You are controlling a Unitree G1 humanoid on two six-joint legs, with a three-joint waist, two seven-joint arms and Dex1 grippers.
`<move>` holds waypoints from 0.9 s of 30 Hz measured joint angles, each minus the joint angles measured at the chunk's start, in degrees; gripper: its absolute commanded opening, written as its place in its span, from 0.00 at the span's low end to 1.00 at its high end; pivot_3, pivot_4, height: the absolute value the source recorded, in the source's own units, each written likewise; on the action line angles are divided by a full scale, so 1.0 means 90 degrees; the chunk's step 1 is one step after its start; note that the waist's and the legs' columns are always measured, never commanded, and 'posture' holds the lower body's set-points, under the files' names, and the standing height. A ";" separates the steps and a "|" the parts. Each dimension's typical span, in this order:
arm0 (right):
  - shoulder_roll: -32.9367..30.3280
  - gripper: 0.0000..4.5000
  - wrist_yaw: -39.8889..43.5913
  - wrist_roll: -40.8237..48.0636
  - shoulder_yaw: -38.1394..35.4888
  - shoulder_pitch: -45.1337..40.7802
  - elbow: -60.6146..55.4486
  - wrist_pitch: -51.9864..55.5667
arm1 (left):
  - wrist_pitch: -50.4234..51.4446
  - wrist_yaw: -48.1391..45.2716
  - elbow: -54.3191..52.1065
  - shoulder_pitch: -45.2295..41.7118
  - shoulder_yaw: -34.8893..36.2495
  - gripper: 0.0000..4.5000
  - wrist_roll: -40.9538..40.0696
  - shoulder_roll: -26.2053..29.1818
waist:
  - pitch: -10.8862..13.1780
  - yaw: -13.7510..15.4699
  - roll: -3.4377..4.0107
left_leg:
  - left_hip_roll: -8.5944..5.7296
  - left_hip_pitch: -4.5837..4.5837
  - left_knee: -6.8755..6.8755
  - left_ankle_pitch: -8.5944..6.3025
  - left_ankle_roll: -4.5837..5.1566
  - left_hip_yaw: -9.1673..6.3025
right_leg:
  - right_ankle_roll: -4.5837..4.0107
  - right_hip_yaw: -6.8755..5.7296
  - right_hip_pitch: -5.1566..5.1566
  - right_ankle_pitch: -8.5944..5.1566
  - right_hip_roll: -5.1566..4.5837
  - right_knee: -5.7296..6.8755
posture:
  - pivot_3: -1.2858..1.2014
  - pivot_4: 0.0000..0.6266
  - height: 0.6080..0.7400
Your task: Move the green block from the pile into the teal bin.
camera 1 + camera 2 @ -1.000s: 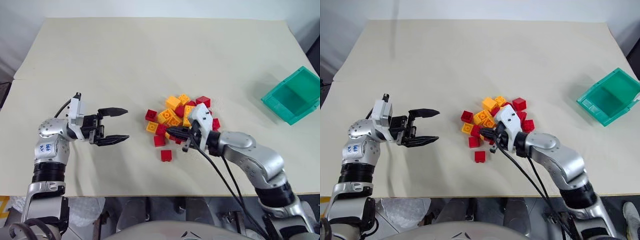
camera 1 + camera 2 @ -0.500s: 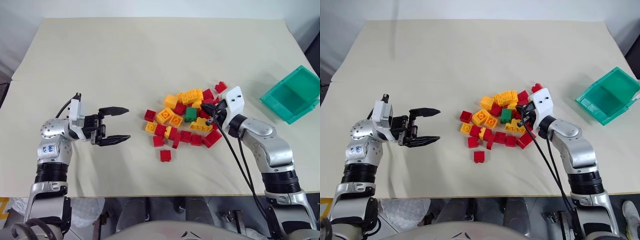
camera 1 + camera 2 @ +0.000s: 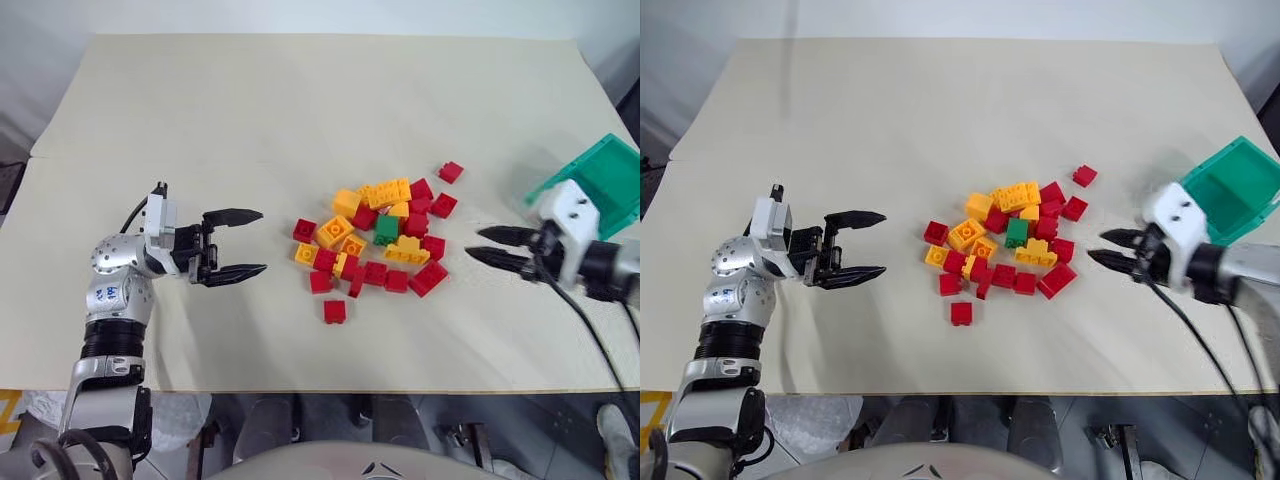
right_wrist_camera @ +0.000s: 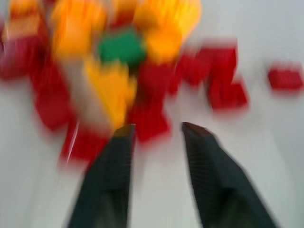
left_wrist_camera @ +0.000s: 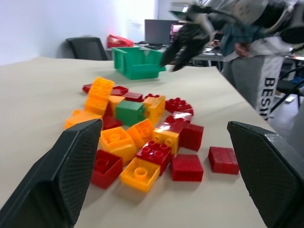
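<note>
Scattered pile (image 3: pixel 378 245), green block (image 3: pixel 386 230) exposed

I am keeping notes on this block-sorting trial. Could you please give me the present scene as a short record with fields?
green block: small dark-green studded plastic brick, lying in the pile, not held
pile: loose spread of red and yellow-orange studded bricks at the table's middle
teal bin: translucent teal plastic tray at the table's right edge, partly behind the right gripper
table: beige top
left gripper: open, holding nothing, left of the pile
right gripper: open, holding nothing, right of the pile, pointing at it
</note>
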 measured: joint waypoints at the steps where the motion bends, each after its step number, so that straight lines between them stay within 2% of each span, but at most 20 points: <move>1: -0.0085 0.72 0.0082 0.0014 -0.0176 0.0093 -0.0032 0.0021 | -0.0022 0.0000 0.0004 0.0000 -0.0003 1.00 0.0000 -0.0005 | 0.0001 0.0001 -0.0003 | 0.0000 0.0000 0.0002 0.0000 0.0000 -0.0001 | 0.0001 0.0000 0.0000 0.0001 0.0000 0.0000 | 0.52 0.24 1.00; 4: -0.0199 0.94 0.0232 0.0139 -0.0408 0.0247 -0.0204 0.0202 | -0.0042 0.0000 0.0005 0.0000 -0.0003 1.00 -0.0001 -0.0004 | 0.0000 -0.0016 -0.0004 | 0.0003 0.0005 0.0002 0.0000 -0.0001 0.0000 | 0.0000 0.0003 0.0002 0.0001 -0.0001 0.0002 | 0.52 0.24 1.00; 5: -0.0228 0.99 0.0243 0.0165 -0.0410 0.0256 -0.0278 0.0281 | -0.0048 0.0000 0.0006 0.0000 -0.0002 1.00 0.0000 -0.0004 | 0.0000 -0.0015 -0.0004 | 0.0004 0.0005 0.0003 0.0000 -0.0001 0.0000 | 0.0000 0.0003 0.0002 0.0001 -0.0001 0.0002 | 0.52 0.24 1.00; 8: -0.0229 0.99 0.0156 0.0272 -0.0198 -0.0140 -0.0399 0.0457 | -0.0092 0.0000 0.0032 0.0005 0.0012 1.00 0.0000 0.0004 | 0.0000 -0.0021 -0.0004 | 0.0003 0.0007 0.0006 0.0000 -0.0001 -0.0002 | -0.0001 0.0004 0.0002 0.0002 -0.0004 0.0004 | 0.52 0.24 1.00; 13: 0.0262 0.99 -0.0276 0.0269 0.1286 -0.2003 -0.0427 0.0801 | -0.0133 0.0002 0.0121 -0.0050 0.0003 1.00 0.0007 -0.0039 | 0.0001 -0.0067 -0.0004 | 0.0006 0.0003 0.0012 0.0000 -0.0006 -0.0006 | -0.0006 0.0001 -0.0001 0.0008 -0.0006 0.0002 | 0.52 0.24 1.00; 21: 0.1410 0.99 0.0359 -0.0992 0.4589 -0.4664 0.1331 0.1110 | -0.0173 0.0007 0.0078 0.0011 0.0026 1.00 0.0018 -0.0094 | 0.0001 -0.0098 -0.0003 | -0.0003 -0.0025 0.0016 0.0000 -0.0002 0.0001 | -0.0006 -0.0005 -0.0021 0.0008 -0.0006 0.0000 | 0.52 0.24 1.00; 24: 0.1799 0.99 0.0571 -0.1422 0.5128 -0.5054 0.2007 0.0853 | -0.0174 0.0011 -0.0081 0.0089 0.0057 1.00 0.0016 -0.0096 | 0.0001 -0.0091 -0.0003 | -0.0004 -0.0034 0.0016 0.0000 -0.0002 0.0003 | -0.0006 -0.0010 -0.0025 0.0008 -0.0004 0.0000 | 0.52 0.24 1.00; 27: 0.2146 0.99 0.0735 -0.1790 0.5331 -0.5411 0.2562 0.0536 | -0.0171 0.0043 -0.0267 0.0249 0.0089 1.00 0.0015 -0.0097 | -0.0001 -0.0135 -0.0005 | -0.0004 -0.0036 0.0017 0.0000 -0.0002 0.0006 | -0.0006 -0.0010 -0.0028 0.0008 -0.0004 0.0002 | 0.52 0.24 1.00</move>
